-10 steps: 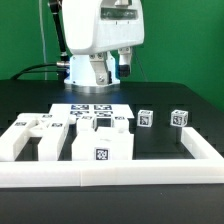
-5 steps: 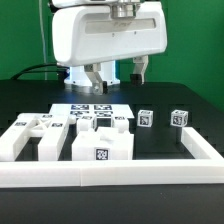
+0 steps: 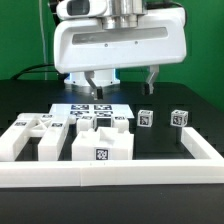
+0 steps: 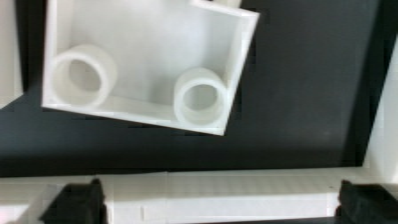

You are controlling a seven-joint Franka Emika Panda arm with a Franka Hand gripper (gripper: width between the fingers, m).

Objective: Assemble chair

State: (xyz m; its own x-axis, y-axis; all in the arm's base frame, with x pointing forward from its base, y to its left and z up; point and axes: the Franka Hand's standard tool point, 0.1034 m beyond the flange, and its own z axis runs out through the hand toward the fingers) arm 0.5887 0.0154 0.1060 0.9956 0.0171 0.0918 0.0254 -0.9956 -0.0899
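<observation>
We saw the gripper (image 3: 122, 89) had come nearer the camera, jaws spread wide and empty, above the chair parts (image 3: 85, 147).

A black table (image 3: 30, 100) was seen spanning the scene. A long white border rail (image 3: 110, 173) was laid along its near edge, and a shorter run was turned back toward the far side at the exterior view's right. The marker board (image 3: 95, 108), thin, flat and white with several black-and-white tags, was noted lying on the table toward the far side, near the middle. A green backdrop (image 3: 20, 40) was recorded behind the table. A thin dark cable (image 3: 33, 72) was observed against it at the exterior view's far left.
</observation>
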